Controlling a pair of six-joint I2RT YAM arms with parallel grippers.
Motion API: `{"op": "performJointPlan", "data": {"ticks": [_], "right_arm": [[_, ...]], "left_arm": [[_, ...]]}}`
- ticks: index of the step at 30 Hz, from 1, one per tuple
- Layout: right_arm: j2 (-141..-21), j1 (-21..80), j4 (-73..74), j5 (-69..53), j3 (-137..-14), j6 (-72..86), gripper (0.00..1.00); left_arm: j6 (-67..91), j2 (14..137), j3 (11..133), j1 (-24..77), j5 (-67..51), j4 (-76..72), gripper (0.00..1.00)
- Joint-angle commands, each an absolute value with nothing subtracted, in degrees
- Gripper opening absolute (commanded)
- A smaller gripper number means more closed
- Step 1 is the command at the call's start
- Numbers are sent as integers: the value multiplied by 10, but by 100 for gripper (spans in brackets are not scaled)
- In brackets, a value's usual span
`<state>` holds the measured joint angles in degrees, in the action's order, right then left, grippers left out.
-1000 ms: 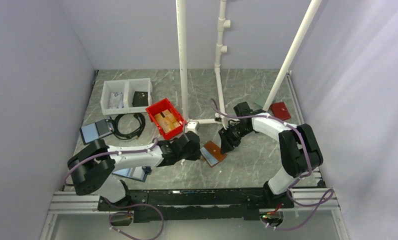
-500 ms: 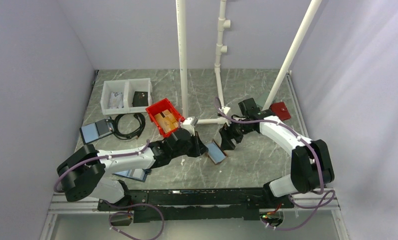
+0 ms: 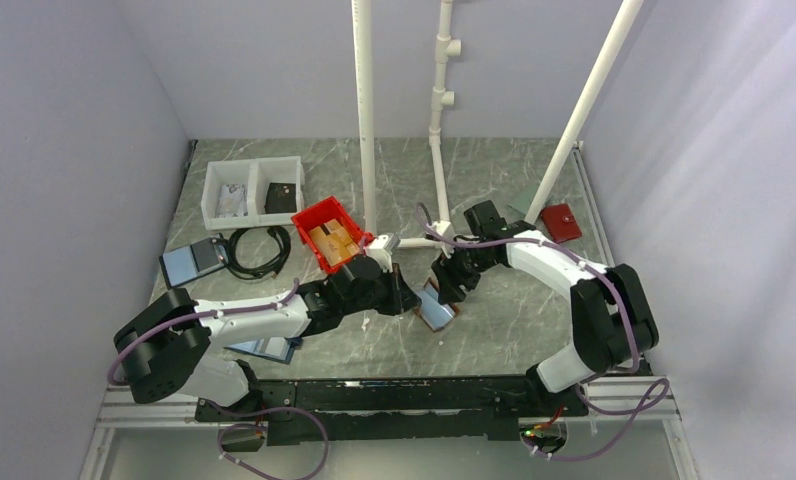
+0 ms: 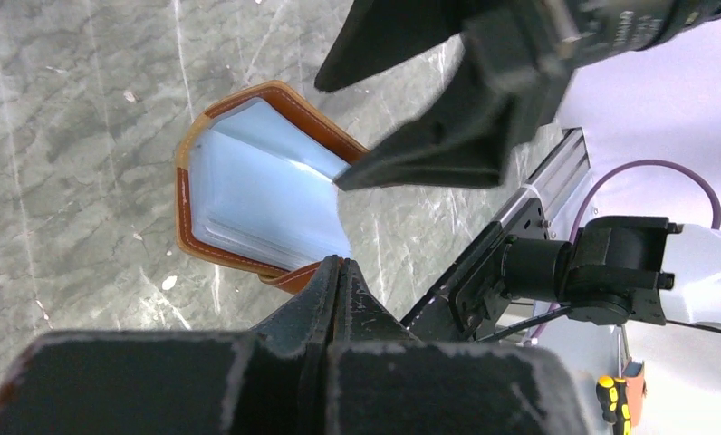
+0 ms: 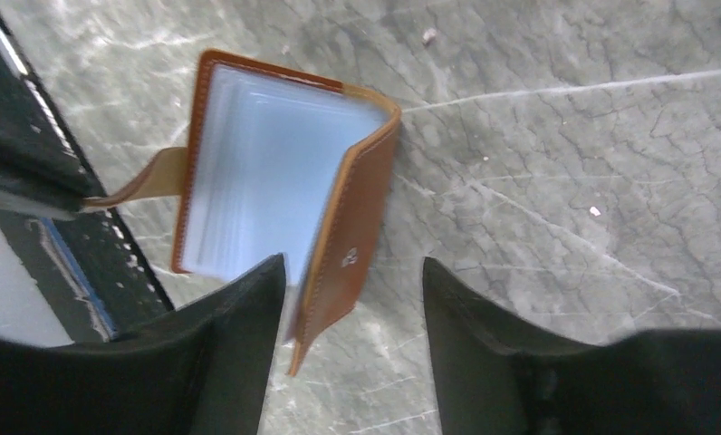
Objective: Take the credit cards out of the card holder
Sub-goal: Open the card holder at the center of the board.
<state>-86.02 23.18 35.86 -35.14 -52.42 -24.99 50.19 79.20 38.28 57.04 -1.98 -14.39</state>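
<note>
The brown card holder point(image 3: 436, 306) is half open in the middle of the table, its pale blue inner sleeves showing in the left wrist view point(image 4: 266, 195) and the right wrist view point(image 5: 266, 172). My left gripper point(image 3: 404, 297) is shut on the holder's brown strap tab point(image 4: 293, 276), which also shows in the right wrist view point(image 5: 149, 177). My right gripper point(image 3: 447, 288) is open, and its jaws straddle the free edge of the raised brown cover point(image 5: 352, 245). No loose cards are visible.
A red bin point(image 3: 330, 235), a white two-part tray point(image 3: 254, 190) and a black cable point(image 3: 259, 250) are at the back left. Blue-edged folders lie at the left point(image 3: 191, 262) and under my left arm point(image 3: 264, 347). White pipes point(image 3: 366, 120) stand behind. A dark red wallet point(image 3: 560, 221) lies at the right.
The holder lay partly open with pale blue beside the brown; now it is pulled further open and shows more pale blue. My left gripper moved right holding the tab. My right gripper stayed over the cover.
</note>
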Motion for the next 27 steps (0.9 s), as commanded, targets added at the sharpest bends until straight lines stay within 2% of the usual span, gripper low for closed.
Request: {"op": "performJointPlan", "data": {"ticks": [1,3,5,7,10,12,17,19,23,27], "right_arm": [[-880,245,332,-296,-525,-230,49],[-884,245,327,-277,-527,-223,25],[-881,244,315,-237,-524,-212,7],[-877,242,302,-187,-516,-206,1],[-881,238,300,-160,-511,-211,0],[-888,238,308,-168,-512,-217,6],[-873,238,329,-226,-522,-236,42],[-853,231,331,-255,-522,-240,52],[-822,209,339,-309,-522,-244,62],[-798,180,341,-331,-523,-243,63]], "left_arm": [[485,776,407,569,-46,-170,0],[485,770,402,567,-42,-165,0],[489,759,392,560,-39,-164,0],[494,743,381,553,-41,-167,0],[499,724,370,539,-48,-164,0],[502,716,365,528,-58,-165,0],[513,714,359,494,-105,-189,0],[514,719,364,480,-128,-196,0],[496,739,402,451,-174,-174,0],[466,778,464,434,-220,-119,0]]}}
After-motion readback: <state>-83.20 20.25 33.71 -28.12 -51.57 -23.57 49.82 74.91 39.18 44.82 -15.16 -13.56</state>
